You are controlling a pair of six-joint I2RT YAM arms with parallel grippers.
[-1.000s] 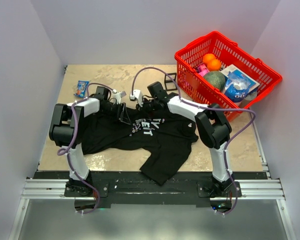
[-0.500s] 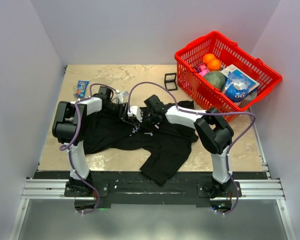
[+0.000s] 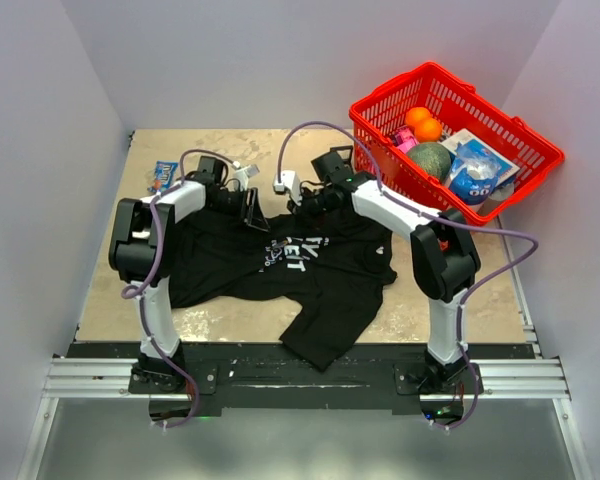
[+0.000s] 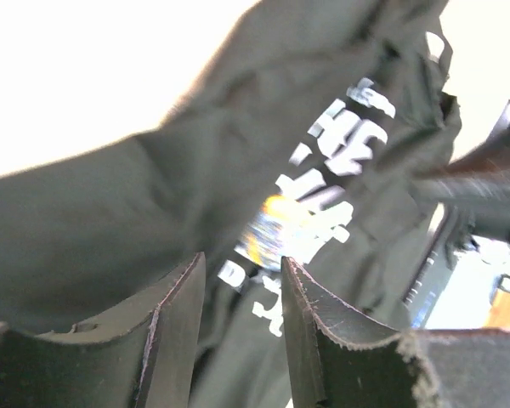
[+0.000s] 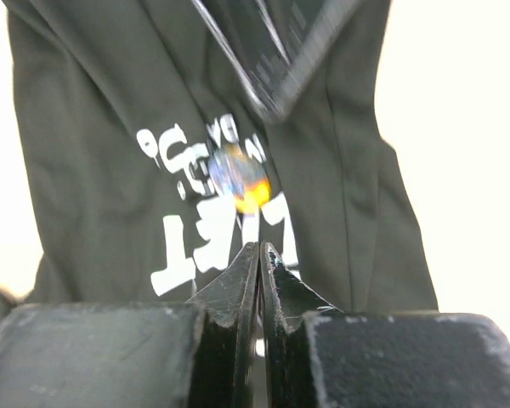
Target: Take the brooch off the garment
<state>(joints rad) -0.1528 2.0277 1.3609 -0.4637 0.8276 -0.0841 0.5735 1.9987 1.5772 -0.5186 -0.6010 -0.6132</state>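
Note:
The garment, a black T-shirt (image 3: 280,270) with white lettering, lies spread on the table. The brooch (image 5: 238,178) is a small shiny roundish piece on the lettering. It also shows in the left wrist view (image 4: 272,229), blurred. My left gripper (image 3: 252,210) hovers over the shirt's far left part. Its jaws (image 4: 242,259) are a little apart with nothing between them, and the brooch lies just beyond the tips. My right gripper (image 3: 305,203) is above the shirt's far edge. Its jaws (image 5: 260,248) are pressed together and empty, and the brooch lies beyond them.
A red basket (image 3: 380,170) with oranges, a melon and a blue bag stands at the back right, close to my right arm. A blue packet (image 3: 163,176) lies at the back left. Walls close in on three sides.
Both grippers were down on the bunched lettering half a second ago. They have pulled back toward the far side. The shirt lies flatter and its lettering shows again.

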